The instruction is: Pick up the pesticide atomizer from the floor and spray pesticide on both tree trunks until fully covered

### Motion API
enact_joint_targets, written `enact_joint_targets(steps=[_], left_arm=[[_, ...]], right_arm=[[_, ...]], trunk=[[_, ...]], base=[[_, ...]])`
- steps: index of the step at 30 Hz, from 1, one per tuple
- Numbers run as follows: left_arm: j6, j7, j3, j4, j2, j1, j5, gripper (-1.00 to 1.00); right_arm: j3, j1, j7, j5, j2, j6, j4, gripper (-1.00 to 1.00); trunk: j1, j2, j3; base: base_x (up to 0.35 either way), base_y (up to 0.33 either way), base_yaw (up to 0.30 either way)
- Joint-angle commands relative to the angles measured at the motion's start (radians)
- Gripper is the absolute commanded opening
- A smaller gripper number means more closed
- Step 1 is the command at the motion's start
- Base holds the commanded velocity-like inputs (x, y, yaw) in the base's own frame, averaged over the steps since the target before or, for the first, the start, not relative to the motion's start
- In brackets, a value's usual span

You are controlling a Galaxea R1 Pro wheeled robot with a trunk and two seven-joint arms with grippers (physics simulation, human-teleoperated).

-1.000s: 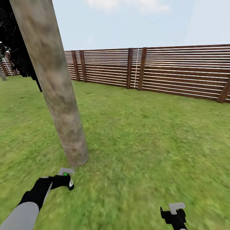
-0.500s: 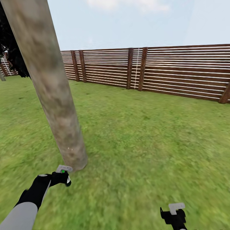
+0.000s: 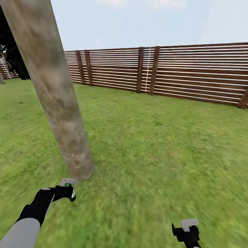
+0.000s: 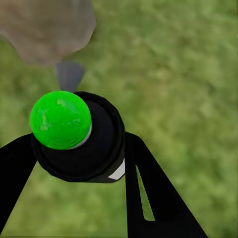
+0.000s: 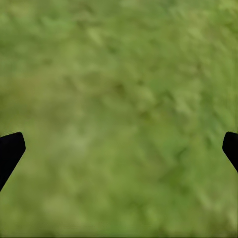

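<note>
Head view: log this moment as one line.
left gripper: shut on green-topped dark atomizer bottle | aimed at mottled grey-beige tree trunk base | right gripper: open, over grass

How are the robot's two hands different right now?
The left gripper is shut on the atomizer, a dark bottle with a green top; the right gripper is open with nothing between its fingers. The left gripper sits close to the tree trunk; the right gripper hangs over bare grass. Both have black fingers.
</note>
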Motion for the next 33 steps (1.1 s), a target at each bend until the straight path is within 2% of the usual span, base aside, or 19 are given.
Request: enact_joint_targets(steps=[1,5,9,16,18,20,22,26,29,32,33], left_arm=[[0.004,-0.009,0.005,-0.002,0.001,-0.001,-0.006,-1.00],[0.003,-0.004,0.008,-0.002,0.004,0.000,-0.007,-1.00],[-0.002,0.073,0.007,0.002,0.005,0.003,-0.008,-1.00],[0.002,0.090,0.003,0.012,-0.008,0.001,-0.007,-1.00],[0.024,0.090,0.005,0.012,-0.010,-0.010,-0.007,-1.00],[0.081,0.088,0.006,0.011,-0.010,-0.014,-0.004,-1.00],[0.109,0.087,0.004,0.004,-0.008,-0.013,-0.004,-1.00],[0.105,0.087,0.001,-0.003,0.001,-0.005,-0.004,-1.00],[0.111,0.091,0.002,-0.003,-0.015,-0.009,-0.002,-1.00],[0.118,0.094,-0.034,-0.003,-0.086,-0.018,-0.005,-1.00],[0.121,0.094,-0.037,-0.003,-0.090,-0.019,-0.006,-1.00]], right_arm=[[-0.007,-0.001,-0.003,0.011,0.000,-0.003,0.001,1.00],[-0.007,-0.001,-0.002,0.011,-0.001,-0.003,0.002,1.00],[-0.007,-0.001,-0.002,0.011,-0.001,-0.003,0.002,1.00],[-0.007,-0.001,0.000,0.013,0.000,-0.003,0.003,1.00],[-0.007,-0.001,0.000,0.015,0.000,-0.003,0.003,1.00],[-0.007,-0.001,0.000,0.015,-0.001,-0.003,0.003,1.00],[-0.007,-0.001,0.000,0.015,-0.002,-0.003,0.003,1.00],[-0.007,-0.001,-0.001,0.017,-0.002,-0.003,0.003,1.00],[-0.007,-0.001,-0.001,0.017,-0.002,-0.003,0.003,1.00],[-0.007,-0.001,-0.001,0.017,-0.002,-0.003,0.003,1.00],[-0.007,-0.001,-0.001,0.017,-0.003,-0.003,0.003,1.00]], trunk=[[0.004,-0.008,-0.006],[0.019,-0.036,-0.025],[0.034,-0.064,-0.043],[0.061,-0.113,-0.069],[0.069,-0.127,-0.075],[0.077,-0.141,-0.082],[0.080,-0.148,-0.085],[0.080,-0.148,-0.085],[0.080,-0.148,-0.085],[0.080,-0.148,-0.085],[0.080,-0.148,-0.085]], base=[[0.000,0.000,0.000],[0.000,0.000,0.000],[0.000,0.000,0.000],[0.000,0.000,0.000],[0.000,0.000,0.000],[0.000,0.000,0.000],[0.000,0.000,0.000],[0.000,0.000,0.000],[0.000,0.000,0.000],[0.000,0.000,0.000],[0.000,0.000,0.000]])
